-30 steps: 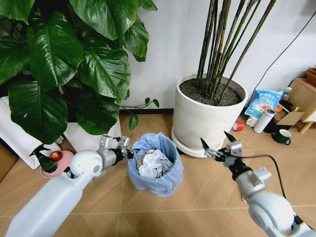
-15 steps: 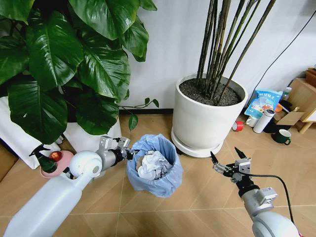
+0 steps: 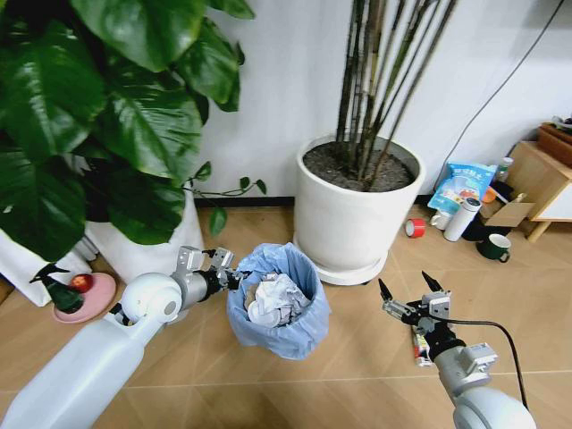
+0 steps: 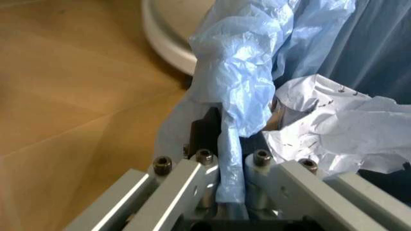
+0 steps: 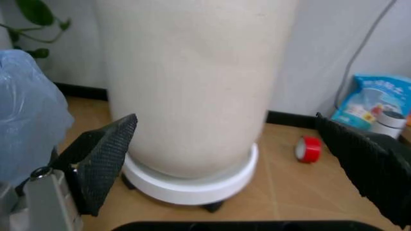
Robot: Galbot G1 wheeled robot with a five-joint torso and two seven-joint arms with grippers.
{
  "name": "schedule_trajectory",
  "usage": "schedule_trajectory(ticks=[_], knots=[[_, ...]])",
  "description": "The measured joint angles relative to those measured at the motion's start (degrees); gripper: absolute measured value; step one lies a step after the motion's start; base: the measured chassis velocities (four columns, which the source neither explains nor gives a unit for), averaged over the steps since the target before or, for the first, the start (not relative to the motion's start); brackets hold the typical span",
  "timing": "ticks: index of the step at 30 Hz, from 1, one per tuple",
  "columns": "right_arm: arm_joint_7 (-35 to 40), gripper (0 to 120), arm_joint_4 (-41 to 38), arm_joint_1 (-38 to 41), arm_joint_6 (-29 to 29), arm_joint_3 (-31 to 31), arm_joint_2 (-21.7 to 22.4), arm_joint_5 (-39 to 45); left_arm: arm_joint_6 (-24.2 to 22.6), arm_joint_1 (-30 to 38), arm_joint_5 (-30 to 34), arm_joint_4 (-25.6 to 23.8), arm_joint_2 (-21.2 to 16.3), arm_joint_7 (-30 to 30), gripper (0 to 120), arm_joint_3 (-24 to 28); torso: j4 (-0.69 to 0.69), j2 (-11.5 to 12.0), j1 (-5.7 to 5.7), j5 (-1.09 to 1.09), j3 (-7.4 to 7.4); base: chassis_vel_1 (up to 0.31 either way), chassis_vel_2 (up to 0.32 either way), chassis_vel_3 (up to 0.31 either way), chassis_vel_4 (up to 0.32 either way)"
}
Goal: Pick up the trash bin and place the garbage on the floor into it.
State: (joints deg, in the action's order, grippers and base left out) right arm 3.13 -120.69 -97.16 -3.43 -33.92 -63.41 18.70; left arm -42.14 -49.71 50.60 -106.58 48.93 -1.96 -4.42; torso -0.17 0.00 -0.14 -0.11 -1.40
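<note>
Left gripper point(image 3: 234, 277) is clamped on the bag-lined rim of the trash bin point(image 3: 295, 331), which hangs above the floor point(image 3: 357, 357) holding crumpled garbage point(image 3: 273, 299). Right gripper point(image 3: 411, 295) hangs spread wide, empty.

The robot has two smooth, glossy white arms with rounded joints and grey metal wrist blocks. The left hand point(image 3: 231, 273) is bare silver metal with flat bars fastened by dark socket screws. The right hand point(image 3: 410, 292) has two pointed black textured fingers point(image 5: 106, 159), and a thin black cable loops behind it.
</note>
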Motion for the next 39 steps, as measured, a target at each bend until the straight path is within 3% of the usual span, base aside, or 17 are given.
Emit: schedule_trajectory(ticks=[5,13,18,28,39], knots=[[0.1,100,0.2,-0.4,-0.1,-0.2,-0.4,0.1,0.0,-0.1,0.0,-0.3,-0.2,-0.1,0,-0.1,0.02,0.0,0.00,0.02,0.00,-0.260,-0.277,0.237,0.273],[-0.5,100,8.9,0.2,0.2,-3.3,1.2,4.6,0.0,-0.4,-0.1,-0.9,-0.2,-0.5,0,-0.3,0.02,0.0,0.00,0.03,0.00,-0.102,-0.103,0.098,0.076],[-0.9,100,12.5,1.0,5.4,-3.4,3.0,10.9,0.0,-0.6,-0.4,-1.1,-0.2,-0.8,0,-0.4,0.04,0.0,0.00,-0.01,0.00,0.059,0.053,-0.045,-0.026],[-1.2,100,31.6,12.4,7.8,6.9,3.8,11.6,0.0,-0.6,-0.5,-1.7,-0.6,-1.1,0,-0.4,0.02,0.0,0.00,0.01,0.00,0.003,0.007,-0.003,-0.004],[-0.9,100,42.5,19.4,7.6,15.3,2.0,13.2,0.0,-0.7,-0.4,-1.9,-0.6,-1.1,0,-0.1,0.02,0.0,0.00,0.00,0.00,0.000,0.000,0.000,0.000]])
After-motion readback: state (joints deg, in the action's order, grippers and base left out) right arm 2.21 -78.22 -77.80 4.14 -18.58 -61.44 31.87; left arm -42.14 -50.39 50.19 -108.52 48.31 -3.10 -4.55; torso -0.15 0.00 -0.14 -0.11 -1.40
